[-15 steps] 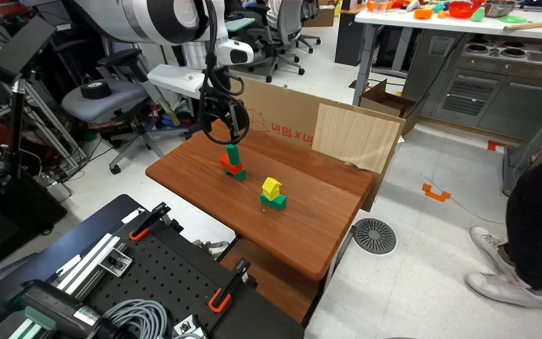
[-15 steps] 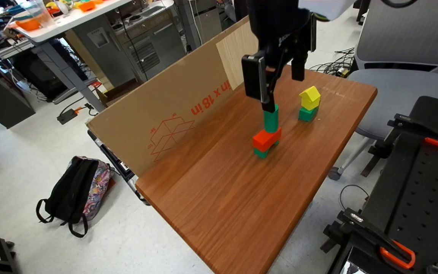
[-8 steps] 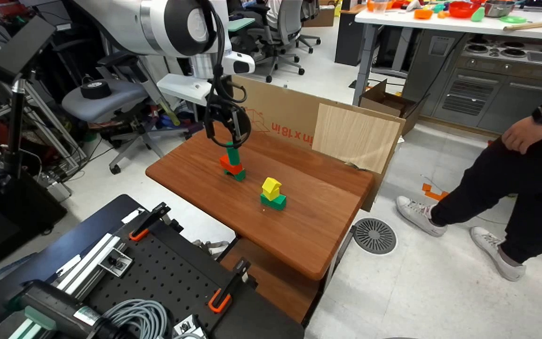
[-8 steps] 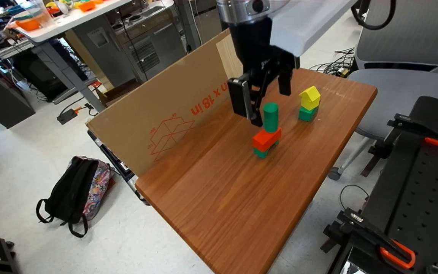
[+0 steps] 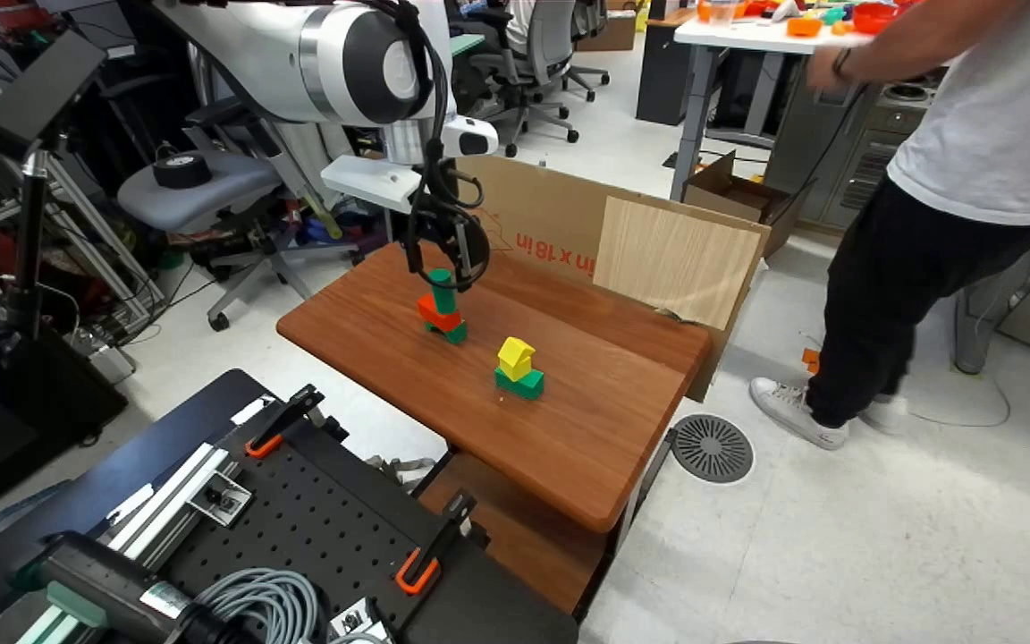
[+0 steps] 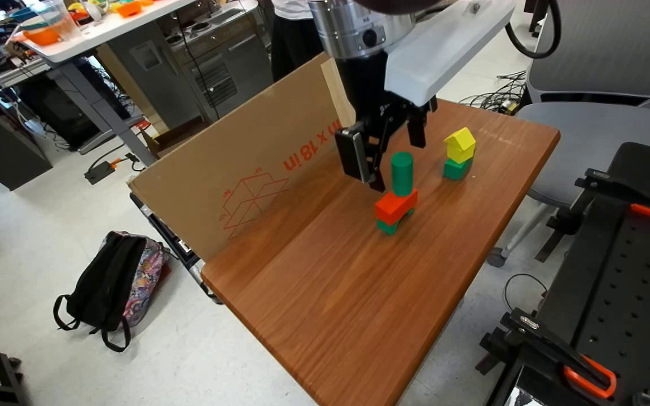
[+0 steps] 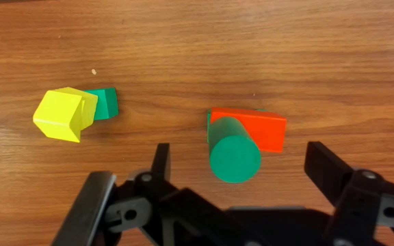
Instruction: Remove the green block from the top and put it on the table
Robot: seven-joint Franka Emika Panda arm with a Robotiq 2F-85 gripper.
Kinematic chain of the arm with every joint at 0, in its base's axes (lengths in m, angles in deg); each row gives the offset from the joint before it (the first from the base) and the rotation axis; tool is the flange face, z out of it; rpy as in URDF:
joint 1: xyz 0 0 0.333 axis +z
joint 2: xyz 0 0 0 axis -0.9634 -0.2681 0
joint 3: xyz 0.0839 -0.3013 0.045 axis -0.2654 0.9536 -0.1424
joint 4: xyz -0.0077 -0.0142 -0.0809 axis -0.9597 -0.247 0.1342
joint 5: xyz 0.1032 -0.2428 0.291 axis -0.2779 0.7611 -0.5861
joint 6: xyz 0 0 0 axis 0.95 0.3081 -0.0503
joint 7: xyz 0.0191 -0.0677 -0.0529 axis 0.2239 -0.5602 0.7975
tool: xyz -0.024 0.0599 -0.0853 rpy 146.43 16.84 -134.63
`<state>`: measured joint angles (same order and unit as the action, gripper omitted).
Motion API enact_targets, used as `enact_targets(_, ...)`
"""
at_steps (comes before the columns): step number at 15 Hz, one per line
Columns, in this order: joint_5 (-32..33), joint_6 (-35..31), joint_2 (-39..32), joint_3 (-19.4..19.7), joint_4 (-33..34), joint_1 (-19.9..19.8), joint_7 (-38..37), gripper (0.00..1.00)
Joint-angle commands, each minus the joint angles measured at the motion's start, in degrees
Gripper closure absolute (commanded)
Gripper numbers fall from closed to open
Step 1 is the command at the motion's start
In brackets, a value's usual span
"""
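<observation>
The green block (image 6: 402, 176) is a cylinder standing upright on a red block (image 6: 395, 208). Under the red block is a green arch piece (image 6: 386, 227), resting on the brown wooden table (image 6: 325, 282). The green block also shows in an exterior view (image 5: 443, 295) and the wrist view (image 7: 235, 159). My gripper (image 7: 238, 148) is open and empty. In the wrist view the green block's top lies between the two fingers, nearer the left one, touching neither. In an exterior view the gripper (image 6: 398, 165) hangs just above and behind the green block. Cables partly cover the gripper in an exterior view (image 5: 448, 273).
A second stack, yellow blocks (image 5: 516, 358) on a green block (image 5: 519, 384), stands on the same table; it shows in the wrist view too (image 7: 58, 116). A cardboard sheet (image 6: 246, 152) stands along one table edge. A person (image 5: 917, 250) is on the floor beyond the table.
The open gripper has come down and shifted toward the cardboard side, and kept moving in the last half second. The stacks have not moved. The person has walked about.
</observation>
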<state>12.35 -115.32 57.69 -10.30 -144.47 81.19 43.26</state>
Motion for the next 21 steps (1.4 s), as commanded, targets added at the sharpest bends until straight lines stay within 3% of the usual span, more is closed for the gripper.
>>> enact_targets(1, 1.02, 2.32, -2.37, 1.65, 3.09, 1.13, -1.51, 0.28)
enact_targets(9, 0.22, 4.84, -2.81, 1.87, 4.27, 0.86, -1.3, 0.88)
enact_targets(14, -0.82, 7.61, -2.32, 2.0, 5.66, -0.61, 0.48, 0.91)
enact_targets(21, -1.17, 7.02, -8.54, 3.46, 15.23, -4.87, 7.52, 0.91)
